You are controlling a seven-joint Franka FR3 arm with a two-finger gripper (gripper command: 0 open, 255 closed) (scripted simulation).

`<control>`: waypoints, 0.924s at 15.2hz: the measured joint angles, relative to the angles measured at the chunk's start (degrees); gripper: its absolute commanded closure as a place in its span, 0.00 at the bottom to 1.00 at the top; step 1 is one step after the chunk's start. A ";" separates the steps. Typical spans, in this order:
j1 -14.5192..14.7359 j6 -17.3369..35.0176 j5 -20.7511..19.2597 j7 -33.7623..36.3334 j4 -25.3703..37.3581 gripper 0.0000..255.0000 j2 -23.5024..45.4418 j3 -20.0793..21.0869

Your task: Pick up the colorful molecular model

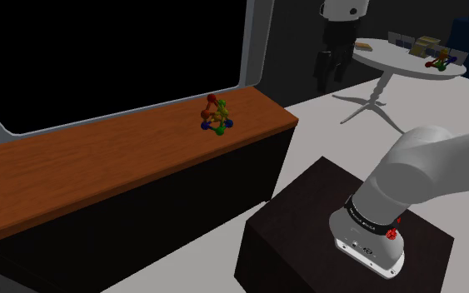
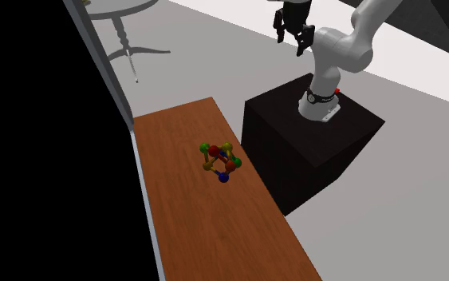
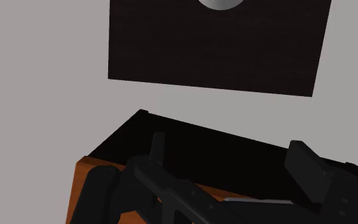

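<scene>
The black gripper [image 2: 291, 41] hangs high with its two fingers spread apart and nothing between them. Below the jaws, the wrist view takes in grey floor [image 3: 37, 95], the dark box stand [image 3: 215, 51] and an edge of the wooden counter [image 3: 80, 191]. The colourful molecular model [image 1: 217, 115], made of red, green, blue and yellow balls on sticks, stands on that counter's top, well apart from the jaws and lower than them, untouched. Farthest back in the shoulder view, to the jaws' right there, a round white table [image 1: 391, 58] carries small items
</scene>
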 measured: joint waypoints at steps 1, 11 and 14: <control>0.00 0.00 0.00 0.00 0.00 0.00 0.00 0.00; 2.13 20.95 1.48 1.45 -4.11 0.00 10.41 1.81; 2.70 27.91 1.65 1.85 -3.49 0.00 15.77 2.42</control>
